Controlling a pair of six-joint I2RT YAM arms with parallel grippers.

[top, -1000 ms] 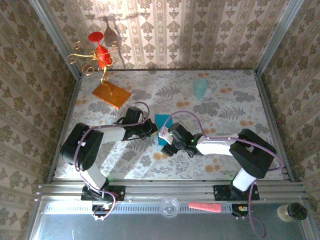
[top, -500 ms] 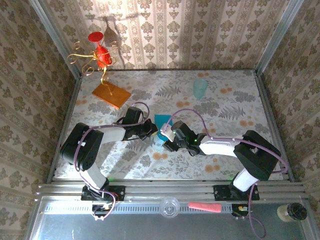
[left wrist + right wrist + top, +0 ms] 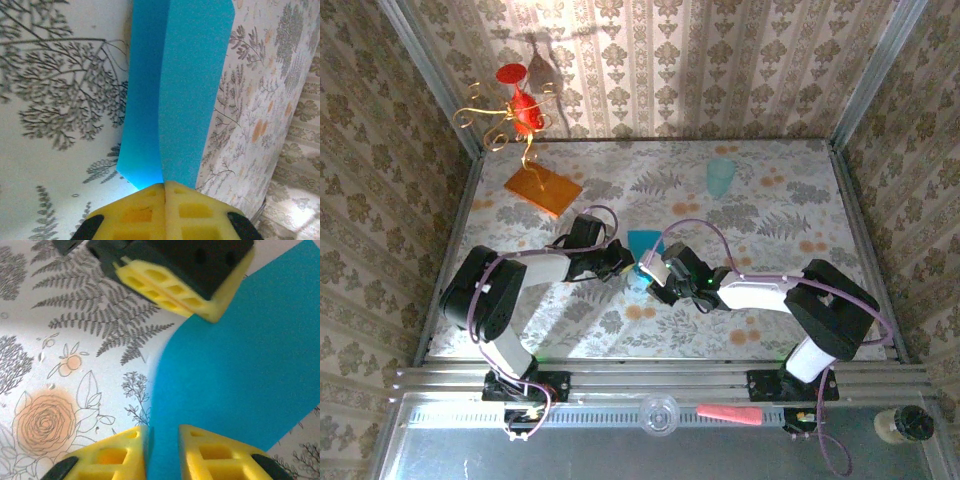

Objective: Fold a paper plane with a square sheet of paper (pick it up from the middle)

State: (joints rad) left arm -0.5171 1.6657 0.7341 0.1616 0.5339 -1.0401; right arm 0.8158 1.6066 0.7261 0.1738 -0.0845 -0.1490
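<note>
I am pinching the square sheet of paper [image 3: 192,90], folded over, in my left gripper [image 3: 164,186], its pads pressed together at bottom centre. My right gripper [image 3: 163,435] is sitting slightly parted at the frame's lower edge, the sheet's blue edge running between its fingers.

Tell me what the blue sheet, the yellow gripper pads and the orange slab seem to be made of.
Square sheet of paper: thin matte paper, judging by its sharp crease and soft curl.
Left gripper pads: probably moulded rubber or soft plastic, matte yellow with a cut-out grid.
Orange slab: flat, evenly orange, maybe plastic or wood; too small to tell.
</note>
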